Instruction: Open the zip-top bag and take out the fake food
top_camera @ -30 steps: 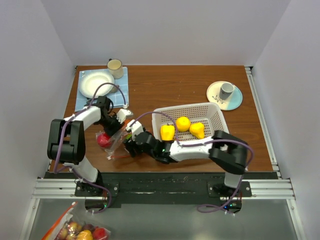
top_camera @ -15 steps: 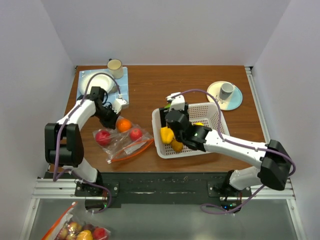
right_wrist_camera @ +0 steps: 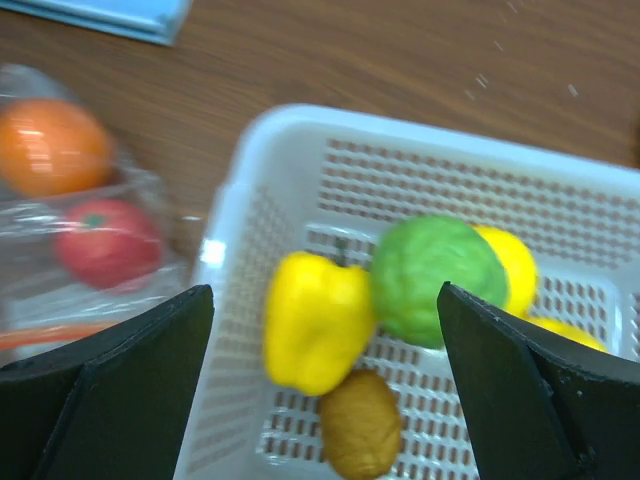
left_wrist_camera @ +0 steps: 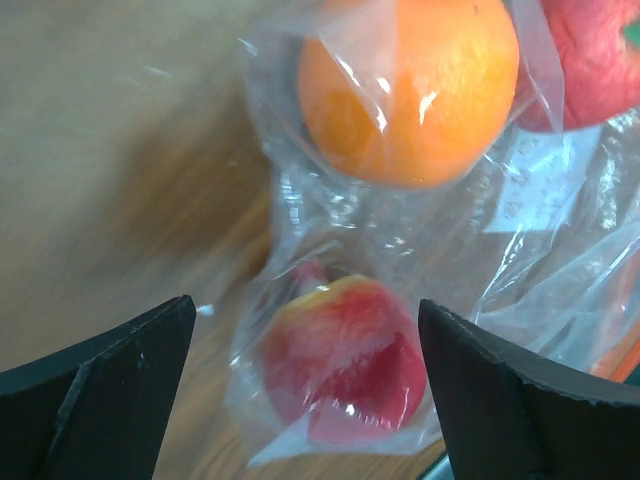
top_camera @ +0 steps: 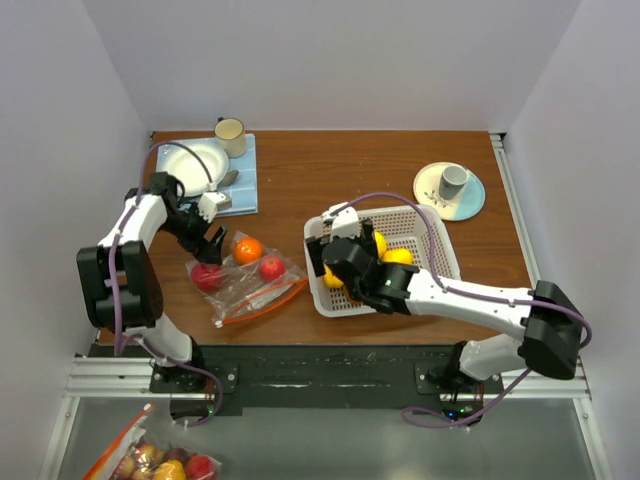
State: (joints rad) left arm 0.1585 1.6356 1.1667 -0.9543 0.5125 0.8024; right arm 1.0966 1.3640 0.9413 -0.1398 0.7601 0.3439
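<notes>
Your left gripper is spread wide, nothing between its fingers, and it hovers right over the left end of the zip-top bag. The bag lies flat on the wooden table, near the front edge, just left of the white perforated basket. Look through your left wrist camera. Straight below sits a red-and-yellow fruit, wrapped in the clear plastic, and beyond it an orange, also inside the bag. A third piece, a red tomato with a green stem spot, lies beside the orange under the film. The orange-red zip strip runs along the bag's near edge, toward the basket. Whether that mouth is sealed, you cannot tell from here.

Your right gripper is wide apart too, holding nothing, hanging above the basket's left half. Beneath it in the basket you have a yellow bell pepper and a green round piece touching it. A yellow lemon sits behind the green one, and a brown lumpy piece lies just beside the pepper's lower end.

At the table's far left a white plate rests on a blue mat, with a cream mug at the mat's back corner. Far right, a grey cup stands on a saucer.
</notes>
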